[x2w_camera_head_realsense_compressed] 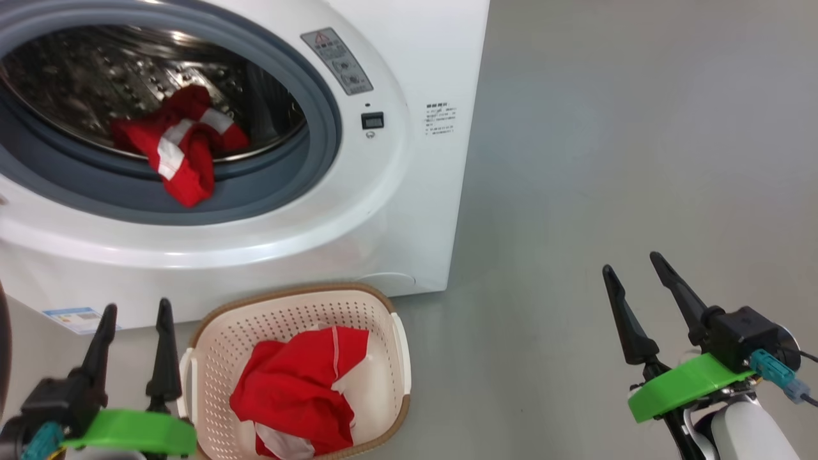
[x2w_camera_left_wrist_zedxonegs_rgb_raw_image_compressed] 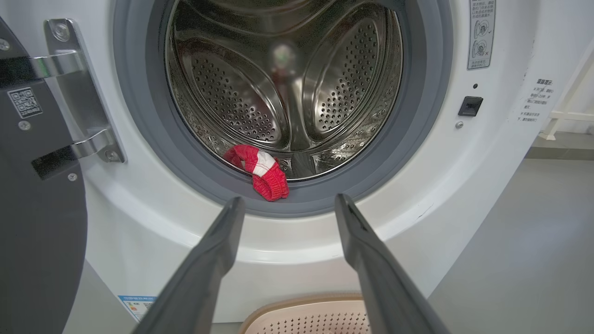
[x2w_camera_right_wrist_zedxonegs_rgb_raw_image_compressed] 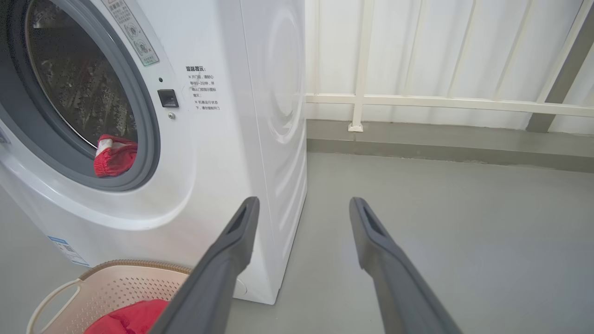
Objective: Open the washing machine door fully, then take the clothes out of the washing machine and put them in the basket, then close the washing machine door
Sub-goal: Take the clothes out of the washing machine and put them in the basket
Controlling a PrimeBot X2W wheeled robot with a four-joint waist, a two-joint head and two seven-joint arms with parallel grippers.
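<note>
railing [x2w_camera_right_wrist_zedxonegs_rgb_raw_image_compressed: 445, 103]: white bars, foot planted on the kerb
kerb [x2w_camera_right_wrist_zedxonegs_rgb_raw_image_compressed: 464, 144]: grey strip, beneath the railing
floor [x2w_camera_right_wrist_zedxonegs_rgb_raw_image_compressed: 464, 241]: plain grey, before the railing
wall [x2w_camera_right_wrist_zedxonegs_rgb_raw_image_compressed: 417, 46]: white, I see it behind the railing

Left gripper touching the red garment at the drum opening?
Apart. Head view: left gripper sits open down beside the basket, with the white washer front between it and the red garment.

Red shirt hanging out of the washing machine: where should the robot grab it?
Probably pinch the drooping end of the bright red fabric garment with white stripes, where it spills over the grey rubber gasket. Come straight in from the front with the open left gripper, which faces it.
</note>
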